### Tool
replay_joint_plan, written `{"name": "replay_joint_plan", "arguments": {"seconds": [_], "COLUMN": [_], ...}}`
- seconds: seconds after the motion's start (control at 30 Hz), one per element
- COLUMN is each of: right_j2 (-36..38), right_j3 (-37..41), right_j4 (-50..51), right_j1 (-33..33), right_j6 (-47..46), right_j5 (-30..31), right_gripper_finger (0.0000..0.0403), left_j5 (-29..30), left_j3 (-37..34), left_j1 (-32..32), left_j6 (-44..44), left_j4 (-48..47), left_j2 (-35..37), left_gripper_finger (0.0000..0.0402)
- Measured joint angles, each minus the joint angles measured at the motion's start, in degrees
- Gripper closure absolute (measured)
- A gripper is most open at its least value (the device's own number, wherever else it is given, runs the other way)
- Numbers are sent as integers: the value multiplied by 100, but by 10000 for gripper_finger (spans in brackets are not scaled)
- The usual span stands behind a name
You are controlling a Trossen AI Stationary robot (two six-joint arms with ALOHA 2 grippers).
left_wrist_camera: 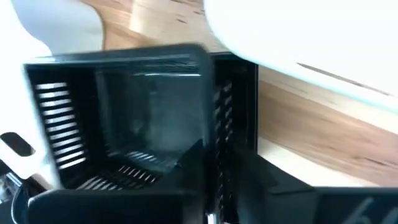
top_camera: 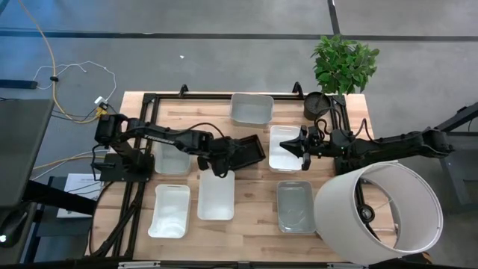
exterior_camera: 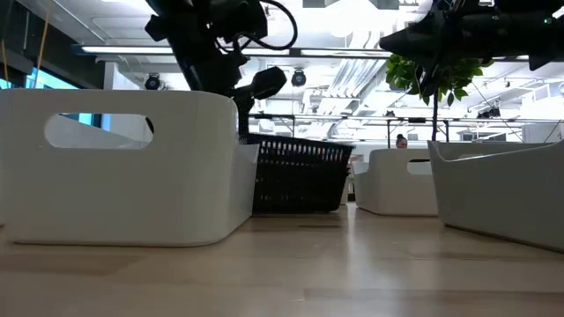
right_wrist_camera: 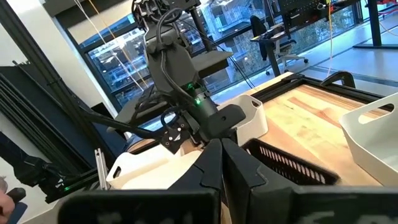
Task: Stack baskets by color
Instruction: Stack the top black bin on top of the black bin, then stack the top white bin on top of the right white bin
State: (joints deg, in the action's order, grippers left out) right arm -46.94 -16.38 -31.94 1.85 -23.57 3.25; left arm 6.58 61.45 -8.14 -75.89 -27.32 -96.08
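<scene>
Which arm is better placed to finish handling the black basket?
Left. Its end effector is at the black basket's rim, while the right end effector hangs shut above a white basket.

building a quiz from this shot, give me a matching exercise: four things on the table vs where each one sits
Things:
1. black slotted basket
2. lampshade
3. plant pot
4. grey translucent basket

Places:
A. far edge, right of the white basket
B. near right corner
C. table middle, at the left gripper
D. near edge, left of the lampshade

Pairs: 1-C, 2-B, 3-A, 4-D
</scene>
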Motion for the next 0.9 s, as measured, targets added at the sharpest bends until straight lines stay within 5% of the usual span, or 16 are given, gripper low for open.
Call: {"name": "replay_joint_plan", "arguments": {"seconds": [0.5,0.73,0.9], "right_j2": [2,8,13], "right_j3": [0,2,2], "right_j4": [-12,-173,-235], "right_j1": [-1,-2,-2], "right_j6": [0,140,163], "right_j5": [0,-1,-2], "right_gripper_finger": [403,403,403], "left_j5": [681,1207,1203], "left_j3": [2,439,660], "left_j1": [0,-127,-395], "left_j6": [1200,1542,2662], "left_j4": [-107,-775,-1029], "left_j2": [293,962,1745], "left_gripper_finger": [226,214,213]}}
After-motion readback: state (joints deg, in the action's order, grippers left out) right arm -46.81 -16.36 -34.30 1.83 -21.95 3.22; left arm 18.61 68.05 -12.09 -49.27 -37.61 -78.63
